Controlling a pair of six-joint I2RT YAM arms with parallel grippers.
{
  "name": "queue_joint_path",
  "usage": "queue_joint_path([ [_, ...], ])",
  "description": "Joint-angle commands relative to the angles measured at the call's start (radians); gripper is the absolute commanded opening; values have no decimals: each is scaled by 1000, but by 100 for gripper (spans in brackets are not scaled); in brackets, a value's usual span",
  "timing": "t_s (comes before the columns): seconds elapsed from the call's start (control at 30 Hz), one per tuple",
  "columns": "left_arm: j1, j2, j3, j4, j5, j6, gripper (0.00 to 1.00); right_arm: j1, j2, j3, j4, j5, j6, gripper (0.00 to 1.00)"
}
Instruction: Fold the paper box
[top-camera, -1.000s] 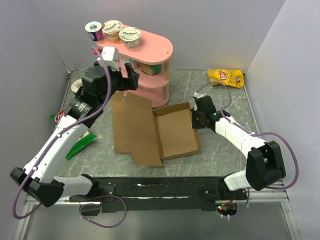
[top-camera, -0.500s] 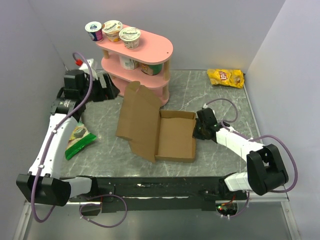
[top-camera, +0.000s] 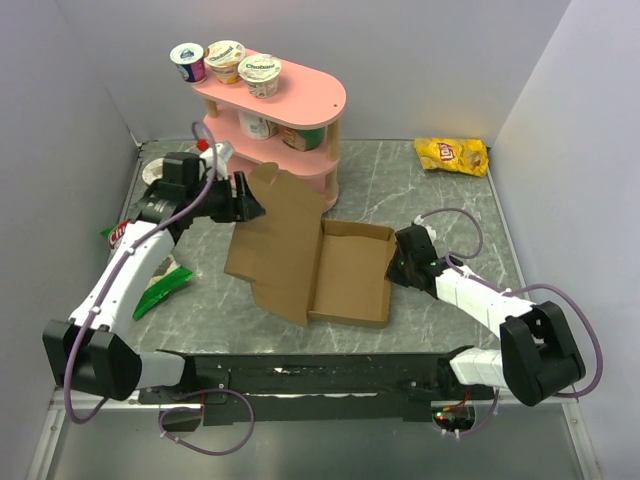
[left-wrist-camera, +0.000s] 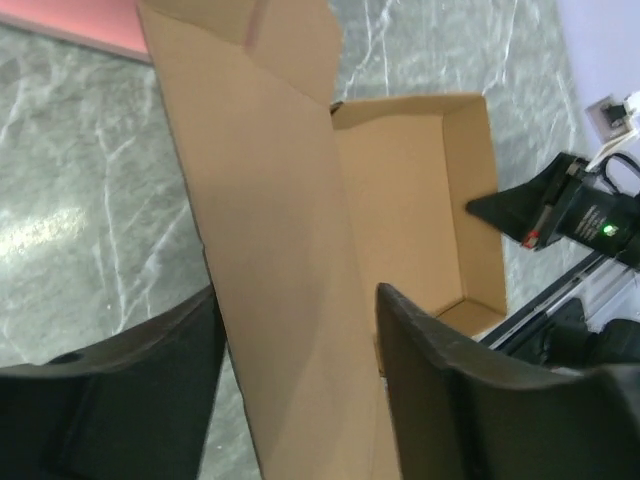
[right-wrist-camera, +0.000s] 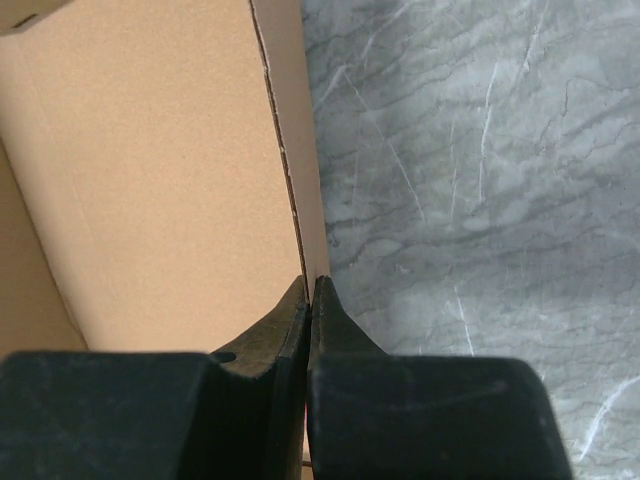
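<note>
The paper box (top-camera: 345, 275) is brown cardboard, its shallow tray on the table and its big lid flap (top-camera: 280, 235) tilted up on the left. My left gripper (top-camera: 243, 200) is at the lid's upper left edge. In the left wrist view the lid (left-wrist-camera: 280, 250) runs between my two fingers (left-wrist-camera: 450, 390), which stand well apart around the left gripper (left-wrist-camera: 297, 295). My right gripper (top-camera: 395, 265) is shut on the tray's right wall. In the right wrist view, that gripper (right-wrist-camera: 310, 283) pinches the thin wall edge (right-wrist-camera: 300, 180).
A pink shelf (top-camera: 300, 100) with yogurt cups stands just behind the lid. A yellow chips bag (top-camera: 452, 154) lies at the back right. A green packet (top-camera: 160, 285) and a white-topped can (top-camera: 118, 235) lie under the left arm.
My left arm moved down to the raised lid, and its jaws narrowed around it. The lid stayed tilted up. The right gripper kept its hold.
</note>
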Motion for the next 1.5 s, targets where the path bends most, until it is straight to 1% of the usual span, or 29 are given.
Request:
queue_joint_path([
  [0.0,-75,38,95,-26,-100,47,61,1,-52,-11,92,72,61,0],
  [0.1,-138,68,130,-68,-180,67,47,4,-59,-21,99,77,67,0],
  [0.13,-170,73,142,-77,-215,69,36,7,-61,-26,101,80,69,0],
  [0.17,-186,76,147,-80,-254,73,31,7,-61,-28,102,80,69,0],
  [0.2,-202,85,152,-84,-321,78,27,8,-61,-29,104,81,67,0],
  [0.23,-231,90,168,-91,-349,84,22,8,-59,-31,105,81,69,0],
  [0.33,-291,127,210,-133,-461,104,16,15,-58,-35,110,83,70,0],
  [0.4,-324,157,231,-166,-539,119,15,19,-56,-35,118,84,73,0],
  [0.43,-360,169,253,-175,-606,124,13,25,-55,-37,121,87,76,0],
  [0.5,-402,211,288,-205,-677,141,13,30,-53,-41,122,92,82,0],
  [0.53,-445,226,302,-216,-723,147,13,34,-53,-41,125,97,82,0],
  [0.6,-485,281,339,-259,-858,156,12,36,-53,-44,127,97,87,0],
  [0.63,-521,300,349,-272,-899,156,11,39,-52,-44,127,100,89,0],
  [0.67,-538,320,360,-287,-982,151,11,41,-52,-48,130,100,90,0],
  [0.73,-593,375,395,-330,-1050,142,11,44,-52,-49,133,103,92,0],
  [0.77,-612,395,406,-341,-1132,139,11,45,-52,-51,135,106,93,0],
  [0.83,-661,455,437,-388,-1209,124,11,48,-47,-49,139,106,96,0],
  [0.9,-681,519,472,-429,-1290,109,11,53,-46,-54,145,106,102,0],
  [1.0,-715,584,498,-482,-1347,86,10,59,-50,-64,153,109,113,0],
  [1.1,-733,588,500,-465,-1363,95,10,62,-59,-67,155,112,116,0],
  [1.2,-729,546,483,-393,-1384,154,10,64,-90,-60,133,124,105,0],
  [1.23,-729,535,477,-365,-1386,214,10,62,-101,-58,122,127,101,0],
  [1.27,-727,507,465,-301,-1383,254,9,62,-121,-55,115,130,89,12],
  [1.3,-727,495,436,-266,-1386,294,9,62,-130,-43,102,135,81,21],
  [1.33,-727,483,416,-229,-1409,391,6,62,-141,-35,87,152,75,32],
  [1.37,-726,461,385,-160,-1412,436,6,62,-170,-20,57,161,61,60],
  [1.4,-724,449,365,-120,-1417,482,5,62,-187,-15,43,172,52,72],
  [1.43,-723,435,347,-73,-1421,565,3,64,-208,-12,36,178,40,80],
  [1.47,-721,408,321,-48,-1373,605,4,61,-254,-8,35,175,3,91],
])
